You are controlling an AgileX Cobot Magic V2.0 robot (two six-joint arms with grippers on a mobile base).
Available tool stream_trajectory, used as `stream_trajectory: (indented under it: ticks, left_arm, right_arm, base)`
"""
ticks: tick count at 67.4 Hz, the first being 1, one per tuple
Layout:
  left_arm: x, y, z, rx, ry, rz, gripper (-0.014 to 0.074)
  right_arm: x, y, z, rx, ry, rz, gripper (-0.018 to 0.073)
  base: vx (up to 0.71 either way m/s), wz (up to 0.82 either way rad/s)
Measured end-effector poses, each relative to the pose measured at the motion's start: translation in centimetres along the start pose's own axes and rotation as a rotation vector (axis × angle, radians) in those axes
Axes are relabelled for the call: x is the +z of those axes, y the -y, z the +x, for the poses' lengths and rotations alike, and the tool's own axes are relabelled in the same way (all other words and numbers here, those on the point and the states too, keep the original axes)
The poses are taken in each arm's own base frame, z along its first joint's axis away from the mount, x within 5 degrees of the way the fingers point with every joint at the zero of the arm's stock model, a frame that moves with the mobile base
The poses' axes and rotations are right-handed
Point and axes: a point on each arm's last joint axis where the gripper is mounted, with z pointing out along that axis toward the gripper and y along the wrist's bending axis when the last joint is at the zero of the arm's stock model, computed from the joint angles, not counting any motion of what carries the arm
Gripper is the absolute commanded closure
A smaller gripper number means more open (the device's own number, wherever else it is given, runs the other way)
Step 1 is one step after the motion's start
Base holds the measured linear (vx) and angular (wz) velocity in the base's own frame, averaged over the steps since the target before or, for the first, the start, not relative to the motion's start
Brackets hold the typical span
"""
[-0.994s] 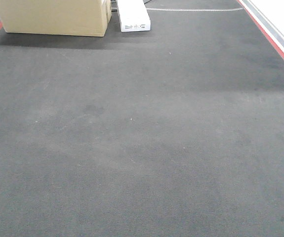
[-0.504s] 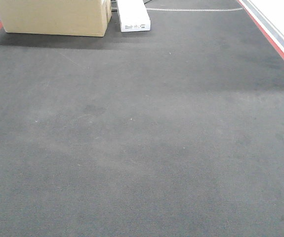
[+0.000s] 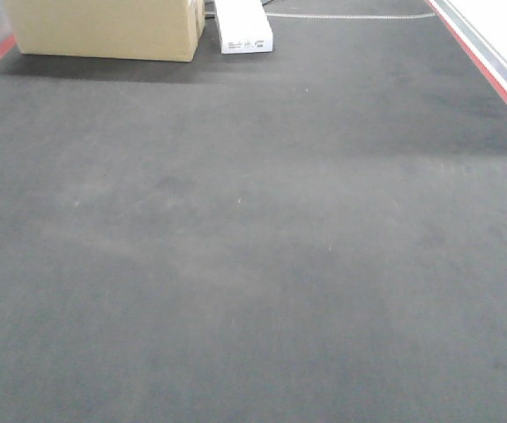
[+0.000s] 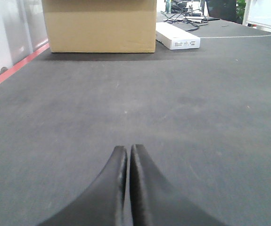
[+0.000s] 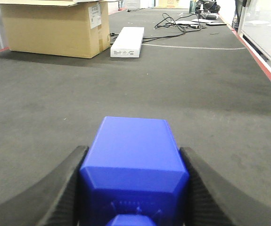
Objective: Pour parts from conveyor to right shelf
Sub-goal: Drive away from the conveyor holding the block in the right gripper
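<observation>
Two pincers frame the nearest carpet. The left pincer (image 4: pixel 127 153) has its black fingers pressed together, tip to tip, with nothing between them, and it sits over the grey carpet (image 4: pixel 196 122). The right pincer (image 5: pixel 134 151) is clamped on a blue plastic box (image 5: pixel 134 174), one dark finger (image 5: pixel 71 183) against each side wall (what the box holds, if anything, cannot be seen from the right wrist view). The box is held well above the carpet and fills the bottom of that view.

Beyond both pincers the carpet runs on bare, with faint pale scuffs. Farther off, at the left, a large cardboard box (image 5: pixel 55 30) stands on the carpet, and a long white carton (image 5: pixel 127 41) lies just beside its right face. A red stripe (image 5: pixel 267 66) runs along the right edge. Farthest back, black cables (image 5: pixel 182 21) lie loosely across the carpet.
</observation>
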Motion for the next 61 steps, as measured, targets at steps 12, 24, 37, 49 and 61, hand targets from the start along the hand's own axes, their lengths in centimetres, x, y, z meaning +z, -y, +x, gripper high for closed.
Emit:
stream_trajectory:
  ticks: [12, 24, 37, 49, 61]
  left_arm:
    - [0.00, 0.00, 0.00, 0.000, 0.000, 0.000, 0.0603]
    - [0.00, 0.00, 0.00, 0.000, 0.000, 0.000, 0.0603]
    - [0.00, 0.00, -0.01, 0.000, 0.001, 0.000, 0.0603]
    - [0.00, 0.00, 0.00, 0.000, 0.000, 0.000, 0.0603]
    - [0.00, 0.00, 0.00, 0.000, 0.000, 0.000, 0.0603]
  right_arm:
    - [0.00, 0.00, 0.00, 0.000, 0.000, 0.000, 0.0567]
    - [0.00, 0.00, 0.00, 0.000, 0.000, 0.000, 0.0567]
    - [-0.01, 0.01, 0.00, -0.001, 0.001, 0.001, 0.0567]
    - [-0.01, 0.01, -0.01, -0.002, 0.002, 0.001, 0.0567]
    - [-0.01, 0.01, 0.00, -0.002, 0.001, 0.001, 0.0567]
  base:
    - [-0.27, -0.02]
    - [-0.38, 0.02]
    - [-0.43, 0.06]
    - [-0.44, 0.05]
    - [-0.43, 0.05]
